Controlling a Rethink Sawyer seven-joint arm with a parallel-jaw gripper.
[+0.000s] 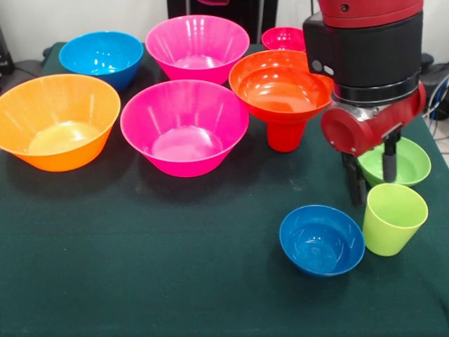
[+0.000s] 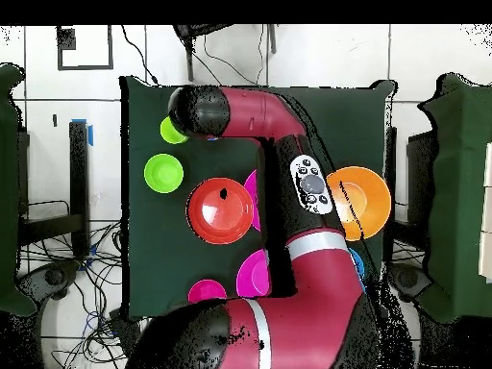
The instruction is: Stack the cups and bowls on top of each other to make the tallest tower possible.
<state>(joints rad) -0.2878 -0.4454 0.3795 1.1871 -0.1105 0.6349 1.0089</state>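
Note:
The tower is a wide red-orange bowl [image 1: 280,88] [image 2: 220,210] standing on an upright red cup [image 1: 286,135]. Right of it my gripper [image 1: 372,189] hangs open, holding nothing. One of its dark fingers [image 1: 388,165] shows in front of the small green bowl [image 1: 400,163] [image 2: 163,173]. The lime-green cup [image 1: 393,219] [image 2: 173,130] stands upright just in front, beside the small blue bowl [image 1: 321,240]. From overhead the arm's wrist hides the fingers and most of the blue bowl. How high the gripper hangs is unclear.
Two big pink bowls [image 1: 184,128] [image 1: 198,48], a yellow-orange bowl [image 1: 59,123] [image 2: 360,202] and a mid-sized blue bowl [image 1: 102,57] fill the left half. A small pink bowl [image 1: 284,38] sits behind the tower. The dark green tablecloth [image 1: 140,281] covers the table.

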